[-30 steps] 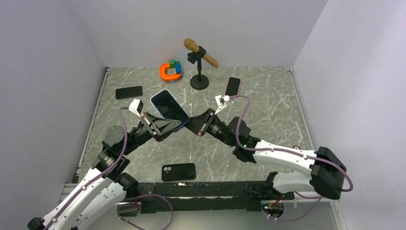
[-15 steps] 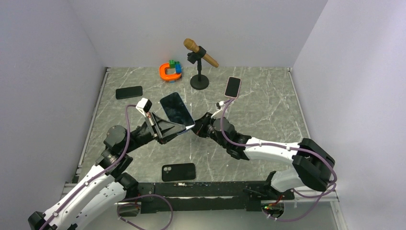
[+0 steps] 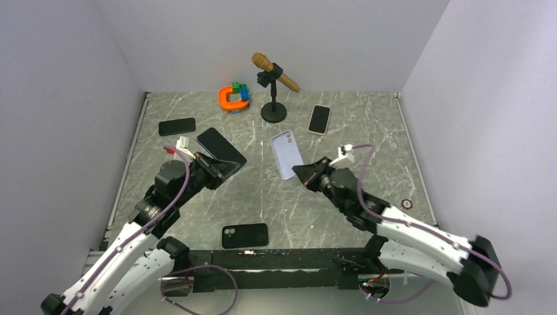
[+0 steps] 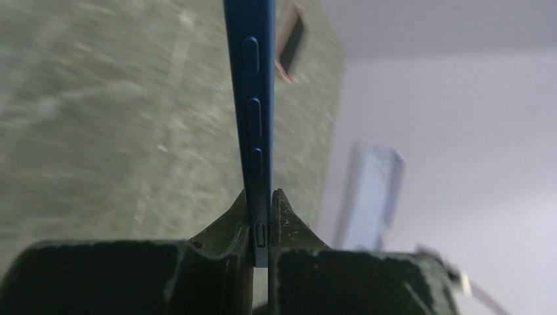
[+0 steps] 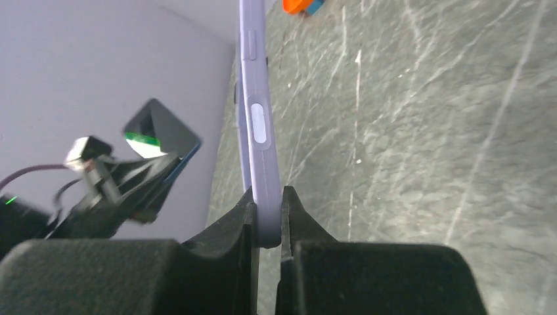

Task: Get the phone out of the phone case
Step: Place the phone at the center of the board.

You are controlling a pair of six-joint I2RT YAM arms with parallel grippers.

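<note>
Two pieces, well apart: phone [image 3: 221, 147] and case [image 3: 286, 153], no contact between them.

Phone: dark screen up, blue edge, left of centre in the top view, tilted and lifted off the table [image 3: 368, 151]. Clamped at its lower edge by left gripper [image 3: 215, 168]. From the left wrist view, jaws pressed tight on the blue side rail, just below the side buttons.

Case: lavender, back side showing, camera cutout toward the top, at centre of frame, likewise raised. Pinched at its lower end by right gripper [image 3: 302, 172]. From the right wrist view, jaws closed on the thin case wall, with nothing thick between them.

Judged: extraction itself done, with phone in one grip and bare case in the other. Left at most: setting both down on the marble and letting go. No sign of either slipping.

Further out, none of it touched: black phone [image 3: 177, 126] upper left; pink-rimmed phone [image 3: 320, 119] upper right of centre; mic on stand [image 3: 274, 85] top centre; orange toy [image 3: 234, 98] just left of the stand; black case [image 3: 244, 235] bottom centre, near the arm bases.
</note>
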